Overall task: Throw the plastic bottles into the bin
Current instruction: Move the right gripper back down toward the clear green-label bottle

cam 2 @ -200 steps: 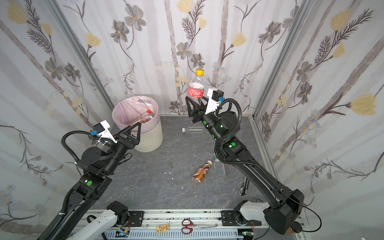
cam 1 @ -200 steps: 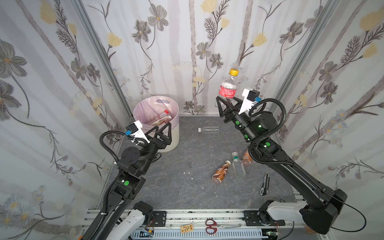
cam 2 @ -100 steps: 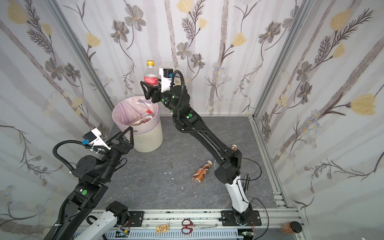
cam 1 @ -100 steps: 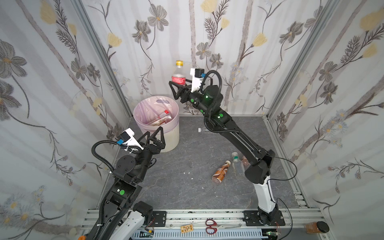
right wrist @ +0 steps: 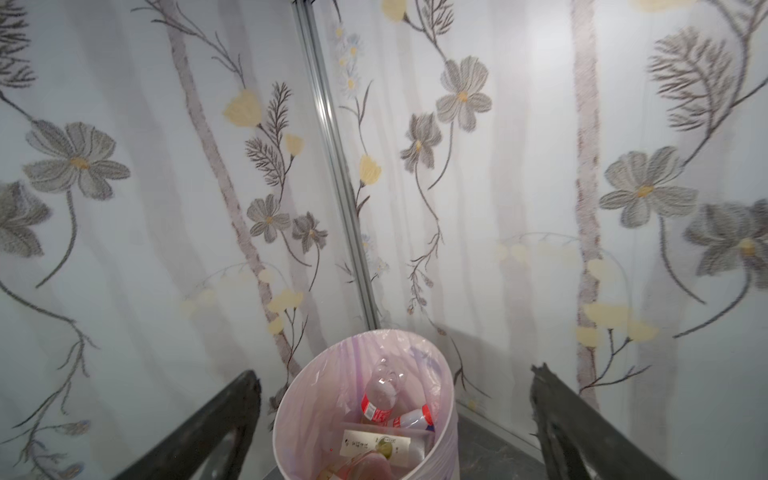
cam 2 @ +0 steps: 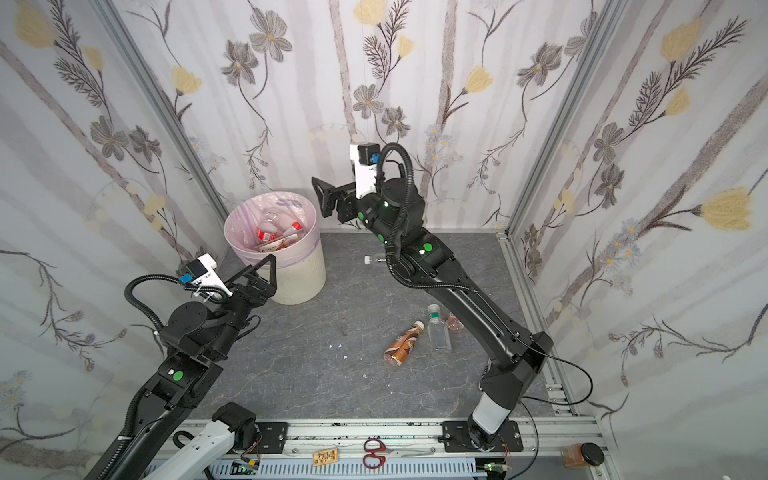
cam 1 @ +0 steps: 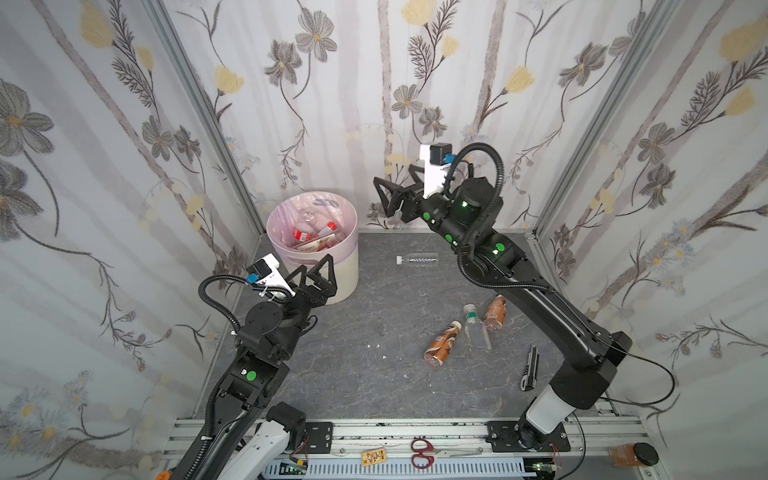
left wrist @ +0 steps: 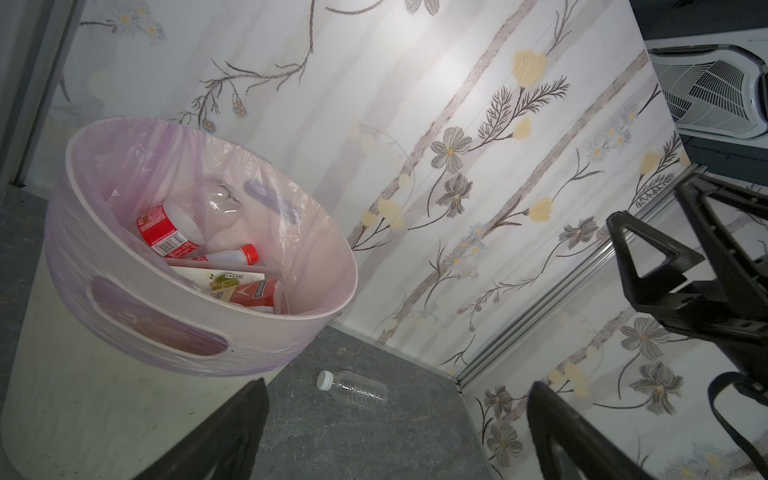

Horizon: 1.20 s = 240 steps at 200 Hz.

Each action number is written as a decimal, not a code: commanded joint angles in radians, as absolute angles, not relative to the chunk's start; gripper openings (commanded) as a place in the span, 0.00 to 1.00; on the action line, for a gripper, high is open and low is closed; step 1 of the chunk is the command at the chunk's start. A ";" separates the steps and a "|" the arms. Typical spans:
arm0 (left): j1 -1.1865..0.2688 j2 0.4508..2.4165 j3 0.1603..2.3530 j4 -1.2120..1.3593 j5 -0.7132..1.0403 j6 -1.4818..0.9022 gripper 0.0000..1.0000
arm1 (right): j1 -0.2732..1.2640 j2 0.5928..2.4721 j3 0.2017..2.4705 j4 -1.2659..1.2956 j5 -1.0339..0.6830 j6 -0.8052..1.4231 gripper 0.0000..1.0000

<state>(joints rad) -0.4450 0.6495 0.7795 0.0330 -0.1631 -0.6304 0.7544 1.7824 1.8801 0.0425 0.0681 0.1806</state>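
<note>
The bin (cam 1: pixel 345 274) stands at the back left, lined with a pink bag and holding several plastic bottles, among them a red-labelled one (cam 1: pixel 302 233). My right gripper (cam 1: pixel 392 179) hangs open and empty, raised just right of the bin; in the right wrist view the bin (right wrist: pixel 286 415) lies below the open gripper (right wrist: pixel 395 428). My left gripper (cam 1: pixel 318 264) is open and empty in front of the bin. On the floor lie a clear white-capped bottle (cam 1: pixel 417 258), a brown bottle (cam 1: pixel 442 345), a small clear green-capped bottle (cam 1: pixel 476 332) and an amber bottle (cam 1: pixel 495 312).
A black pen-like tool (cam 1: pixel 530 368) lies on the floor at the right, near the right arm's base. Scissors (cam 1: pixel 424 453) rest on the front rail, and a brown jar (cam 1: pixel 631 455) sits at the far right. Flowered walls close in three sides.
My right gripper carried the red-labelled bottle left over the bin and opened. The bottle now lies in the bin, and the gripper has drawn back a little to the right.
</note>
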 commanded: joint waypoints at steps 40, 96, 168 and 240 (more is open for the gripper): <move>-0.452 0.839 0.779 0.051 0.036 -0.702 1.00 | 0.644 1.507 1.405 0.012 0.254 0.257 1.00; -0.619 1.085 0.807 0.054 0.069 -0.704 1.00 | 0.539 1.288 0.949 -0.159 0.385 0.451 1.00; -0.707 1.187 0.813 0.106 0.090 -0.703 1.00 | 0.537 1.140 0.519 -0.192 0.352 0.691 1.00; -0.727 1.229 0.804 0.145 0.124 -0.710 1.00 | 0.531 1.212 0.425 -0.157 0.322 0.720 0.97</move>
